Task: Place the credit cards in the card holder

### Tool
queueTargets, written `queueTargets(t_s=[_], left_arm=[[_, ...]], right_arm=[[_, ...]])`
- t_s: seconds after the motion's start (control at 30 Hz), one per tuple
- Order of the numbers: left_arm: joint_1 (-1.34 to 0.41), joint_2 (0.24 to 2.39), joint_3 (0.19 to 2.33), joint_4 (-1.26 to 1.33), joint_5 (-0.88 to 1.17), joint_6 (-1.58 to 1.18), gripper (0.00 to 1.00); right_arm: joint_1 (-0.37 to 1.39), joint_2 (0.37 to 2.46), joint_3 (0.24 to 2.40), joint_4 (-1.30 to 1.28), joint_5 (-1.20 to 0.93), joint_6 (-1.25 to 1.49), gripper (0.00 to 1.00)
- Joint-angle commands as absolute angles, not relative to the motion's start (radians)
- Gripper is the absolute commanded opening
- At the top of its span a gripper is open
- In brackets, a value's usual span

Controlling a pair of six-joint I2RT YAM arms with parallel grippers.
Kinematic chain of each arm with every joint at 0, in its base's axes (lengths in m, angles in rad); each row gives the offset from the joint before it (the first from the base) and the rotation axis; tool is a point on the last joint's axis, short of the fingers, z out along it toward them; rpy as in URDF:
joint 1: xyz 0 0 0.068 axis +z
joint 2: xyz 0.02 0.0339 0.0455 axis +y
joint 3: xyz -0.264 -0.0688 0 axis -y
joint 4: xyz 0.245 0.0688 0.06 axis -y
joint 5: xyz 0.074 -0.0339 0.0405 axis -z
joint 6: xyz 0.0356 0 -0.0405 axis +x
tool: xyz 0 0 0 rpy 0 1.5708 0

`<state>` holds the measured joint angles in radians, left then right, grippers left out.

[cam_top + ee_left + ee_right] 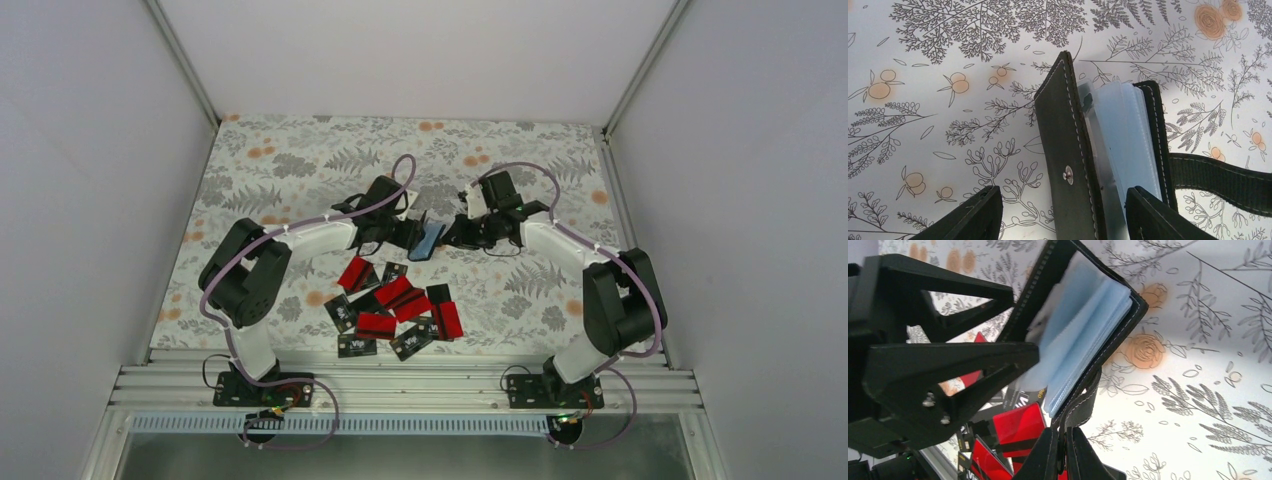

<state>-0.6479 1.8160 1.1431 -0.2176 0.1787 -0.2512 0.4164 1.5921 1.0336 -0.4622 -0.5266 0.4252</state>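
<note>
The card holder point(431, 240) stands open on edge at mid-table, black covers outside, light blue sleeves inside. My left gripper point(408, 233) is open, its jaws wide apart on either side of the holder point(1068, 135); the left finger is clear of the cover. My right gripper point(1064, 437) is shut on the holder's black stitched strap point(1080, 407), which also shows in the left wrist view point(1218, 180). The credit cards point(395, 305), red and black, lie in a loose pile nearer the arm bases. Some red ones point(1018, 425) show in the right wrist view.
The floral tablecloth point(300, 170) covers the table. White walls close in the left, right and back. A metal rail point(400, 385) runs along the near edge by the arm bases. The left gripper's black fingers point(948, 365) fill the left of the right wrist view.
</note>
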Motion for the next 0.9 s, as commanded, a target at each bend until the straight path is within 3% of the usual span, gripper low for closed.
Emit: queueTargets(t_s=[0.0, 0.17, 0.53, 0.7, 0.87], left_arm=[[-0.649, 1.804, 1.169, -0.203, 0.155, -0.271, 0.61], [-0.648, 1.801, 1.169, -0.202, 0.151, -0.277, 0.54], [-0.645, 1.792, 1.167, -0.211, 0.176, -0.284, 0.55], [-0.639, 1.775, 1.165, -0.212, 0.180, -0.286, 0.60], [-0.631, 1.780, 1.162, -0.216, 0.177, -0.281, 0.58]], right_arm=[[0.404, 1.564, 1.002, -0.483, -0.478, 0.423, 0.04], [0.396, 1.565, 0.983, -0.482, -0.447, 0.422, 0.04], [0.388, 1.605, 0.975, -0.462, -0.417, 0.419, 0.04], [0.383, 1.636, 1.002, -0.462, -0.366, 0.416, 0.04], [0.378, 1.656, 1.022, -0.463, -0.357, 0.407, 0.04]])
